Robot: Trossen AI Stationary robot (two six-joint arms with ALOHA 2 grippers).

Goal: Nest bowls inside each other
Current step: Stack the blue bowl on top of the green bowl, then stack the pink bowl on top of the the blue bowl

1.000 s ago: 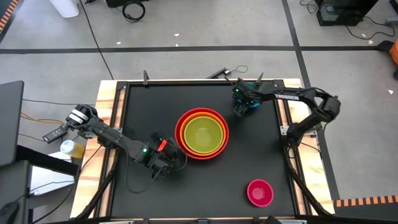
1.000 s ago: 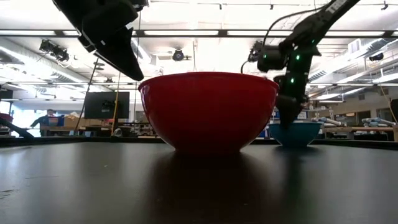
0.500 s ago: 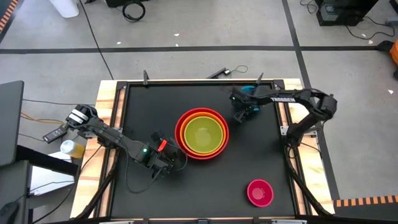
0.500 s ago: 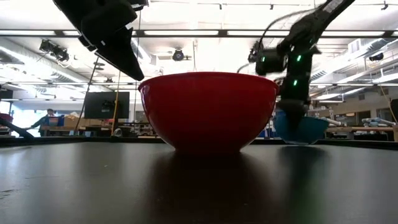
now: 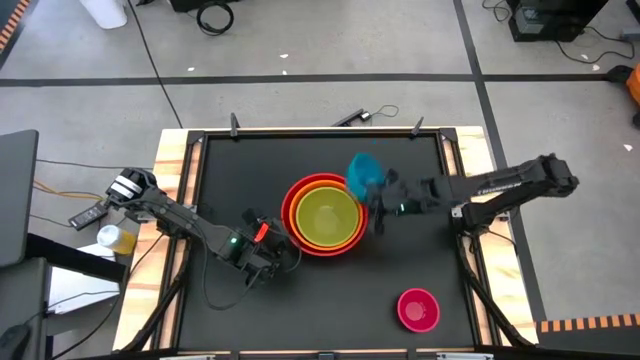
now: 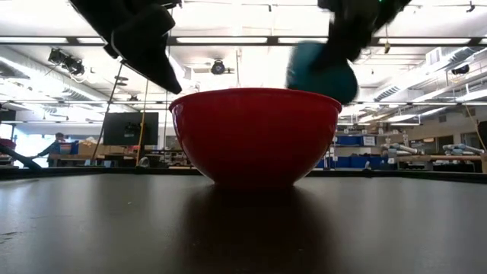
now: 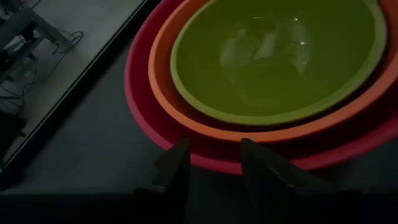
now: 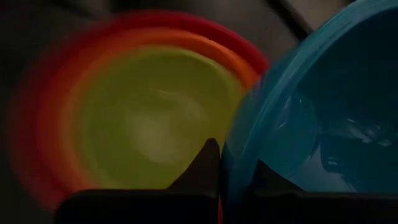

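A red bowl (image 5: 290,222) stands mid-table with an orange bowl (image 5: 297,205) and a yellow-green bowl (image 5: 328,216) nested in it. A blue bowl (image 5: 362,172) hangs tilted in the air over the stack's far right rim, and my right gripper (image 5: 374,192) is shut on it. A magenta bowl (image 5: 418,309) sits alone near the front right. My left gripper (image 7: 214,146) is open beside the red bowl's near-left rim (image 7: 186,149); I see no contact there. My right gripper pinches the blue bowl's rim (image 8: 239,140), with one finger (image 8: 210,158) outside the wall and the other inside. The fingers slant down from the table's right. The bowl is lifted clear and tilted, with its opening facing the gripper.
The black table top (image 5: 230,180) is bordered by a raised black frame (image 5: 175,180). The magenta bowl has bare table all round it. Cables and floor lie beyond the far edge.
My right gripper has lifted the blue bowl off the table's far right part and swung it quickly up and toward the table's left, to the stack's rim. The bowl has tipped over from upright. The stack and the magenta bowl have stayed put.
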